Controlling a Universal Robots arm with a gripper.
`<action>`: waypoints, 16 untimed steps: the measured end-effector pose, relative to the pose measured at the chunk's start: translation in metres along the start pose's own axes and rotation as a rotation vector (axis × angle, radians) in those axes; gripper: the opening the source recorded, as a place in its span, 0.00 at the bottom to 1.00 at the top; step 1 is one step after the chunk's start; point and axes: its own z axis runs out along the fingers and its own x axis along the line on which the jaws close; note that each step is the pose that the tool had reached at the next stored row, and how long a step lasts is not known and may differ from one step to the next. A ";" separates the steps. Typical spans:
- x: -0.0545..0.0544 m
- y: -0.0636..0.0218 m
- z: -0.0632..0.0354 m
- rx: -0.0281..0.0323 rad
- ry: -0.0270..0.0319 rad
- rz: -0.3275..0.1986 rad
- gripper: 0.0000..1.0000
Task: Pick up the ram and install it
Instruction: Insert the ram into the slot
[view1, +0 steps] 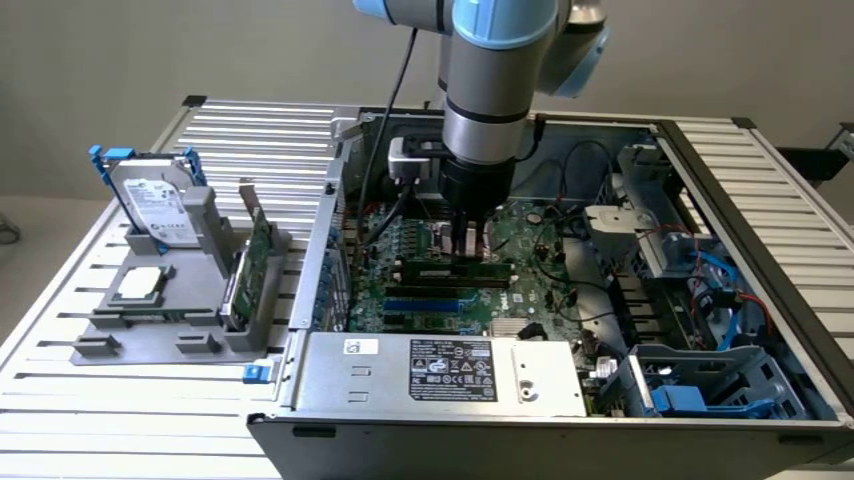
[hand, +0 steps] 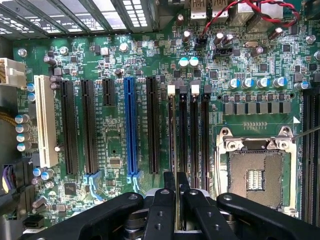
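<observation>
Gripper (view1: 463, 245) (hand: 176, 182) is down inside the open computer case (view1: 747, 200), fingers (hand: 169, 182) pinched nearly together on the top edge of the ram (view1: 454, 269); the ram stands on edge directly under the tool, in the memory slots on the motherboard (view1: 541, 285) (hand: 115, 100); blue slot (hand: 131, 125) to one side of the fingers, bare CPU socket (hand: 255, 177) to the other; hard drive (view1: 154, 205) well away, outside the case
</observation>
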 end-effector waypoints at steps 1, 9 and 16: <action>0.000 0.0000 0.0003 0.0001 0.0003 0.000 0.14; -0.001 0.0009 0.0012 0.0003 0.0040 0.000 0.14; -0.002 0.0010 0.0039 0.0004 0.0088 0.000 0.14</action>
